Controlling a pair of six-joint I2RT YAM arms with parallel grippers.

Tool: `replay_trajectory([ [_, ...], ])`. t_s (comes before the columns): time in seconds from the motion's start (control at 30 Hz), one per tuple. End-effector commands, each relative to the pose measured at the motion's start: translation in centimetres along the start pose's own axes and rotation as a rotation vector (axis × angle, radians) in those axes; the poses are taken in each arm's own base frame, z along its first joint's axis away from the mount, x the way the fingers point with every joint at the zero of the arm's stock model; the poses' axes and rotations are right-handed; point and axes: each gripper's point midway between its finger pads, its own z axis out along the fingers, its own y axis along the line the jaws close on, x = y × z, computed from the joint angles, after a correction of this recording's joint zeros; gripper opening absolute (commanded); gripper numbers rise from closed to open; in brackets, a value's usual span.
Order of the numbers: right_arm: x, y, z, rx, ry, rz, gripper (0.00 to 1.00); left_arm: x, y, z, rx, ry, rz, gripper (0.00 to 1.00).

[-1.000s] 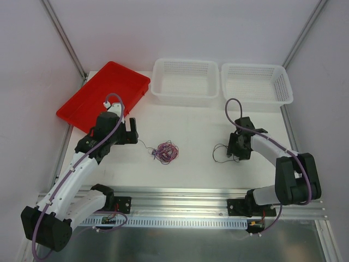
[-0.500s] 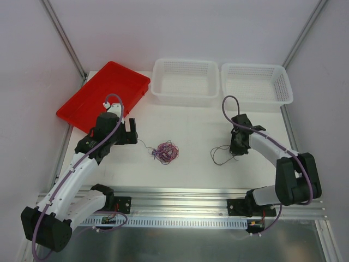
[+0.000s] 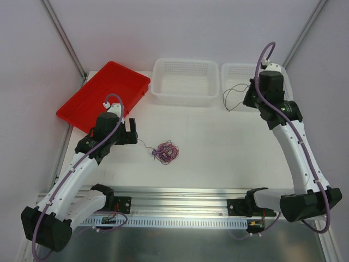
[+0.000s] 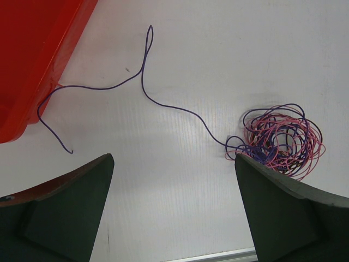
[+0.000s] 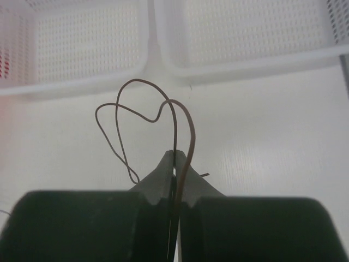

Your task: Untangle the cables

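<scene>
Hanging before the right basket (image 3: 240, 66) is a dark cable (image 3: 231, 98); the tangle (image 3: 164, 152) lies mid-table near the wide-open left fingers (image 3: 132, 125). Left wrist: a purple strand (image 4: 163, 103) trails from the tangle toward the tray (image 4: 32, 54). Right wrist: the closed right fingers (image 5: 161, 186) pinch the dark cable.

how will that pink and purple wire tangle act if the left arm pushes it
Probably very light and floppy: the tangle is hair-thin loops, so it should slide or squash rather than roll. Its loose purple strand would likely trail behind.
</scene>
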Motion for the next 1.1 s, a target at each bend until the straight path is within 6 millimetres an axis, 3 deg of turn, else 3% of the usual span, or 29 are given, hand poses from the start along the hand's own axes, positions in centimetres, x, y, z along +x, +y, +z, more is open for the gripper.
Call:
replay_trajectory([
  [0.0, -5.8, -1.4, -0.9, 0.068, -0.155, 0.018, 0.01, -0.6, 0.1, 0.1, -0.009, -0.029, -0.005, 0.94],
  [0.1, -9.3, -2.9, 0.2, 0.129, -0.243, 0.066, 0.01, -0.5, 0.1, 0.3, -0.011, -0.025, -0.006, 0.94],
  [0.2, -11.5, -4.1, 3.1, 0.163, -0.285, 0.118, 0.01, -0.3, 0.2, 0.5, -0.014, -0.013, -0.005, 0.94],
  [0.27, -12.0, -5.1, 6.1, 0.182, -0.28, 0.132, 0.01, -0.2, 0.2, 0.5, -0.015, -0.009, -0.005, 0.94],
  [0.33, -13.1, -5.7, 7.6, 0.193, -0.296, 0.144, 0.01, 0.0, 0.2, 0.7, -0.015, -0.003, -0.004, 0.94],
  [0.37, -13.0, -6.6, 9.7, 0.216, -0.285, 0.151, 0.01, 0.1, 0.2, 0.7, -0.016, 0.004, -0.004, 0.94],
  [0.47, -14.4, -7.6, 12.3, 0.219, -0.312, 0.166, 0.01, 0.4, 0.2, 1.1, -0.018, 0.022, 0.0, 0.94],
  [0.5, -13.4, -7.6, 14.8, 0.221, -0.277, 0.162, 0.01, 0.5, 0.2, 1.2, -0.019, 0.027, 0.002, 0.94],
  [0.57, -14.8, -9.6, 16.4, 0.238, -0.309, 0.182, 0.01, 0.6, 0.2, 1.4, -0.018, 0.036, 0.003, 0.94],
  [0.63, -15.0, -10.0, 19.6, 0.228, -0.29, 0.18, 0.01, 0.8, 0.2, 1.6, -0.018, 0.044, 0.005, 0.94],
  [0.7, -14.8, -10.5, 21.5, 0.226, -0.263, 0.17, 0.23, 1.0, 0.1, 1.8, -0.012, 0.059, 0.006, 0.94],
  [0.73, -13.8, -10.6, 23.5, 0.216, -0.227, 0.16, 0.35, 1.2, 0.0, 2.0, -0.012, 0.07, 0.006, 0.94],
  [0.77, -14.8, -10.3, 23.4, 0.204, -0.246, 0.163, 0.57, 1.4, 0.0, 2.1, -0.011, 0.078, 0.01, 0.94],
  [0.87, -15.1, -9.8, 23.6, 0.173, -0.258, 0.16, 0.85, 1.6, -0.2, 2.4, -0.002, 0.097, 0.012, 0.94],
  [0.93, -15.2, -9.4, 23.1, 0.152, -0.26, 0.16, 0.93, 1.7, -0.3, 2.5, 0.002, 0.104, 0.012, 0.94],
  [0.97, -16.0, -9.1, 21.8, 0.138, -0.28, 0.134, 0.97, 1.6, -0.3, 2.5, 0.004, 0.103, 0.012, 0.94],
  [1.03, -15.2, -8.6, 21.2, 0.11, -0.26, 0.129, 1.0, 1.4, -0.5, 2.3, 0.013, 0.093, 0.01, 0.94],
  [1.07, -15.9, -8.1, 19.5, 0.093, -0.281, 0.126, 0.97, 1.5, -0.5, 2.3, 0.014, 0.095, 0.008, 0.94],
])
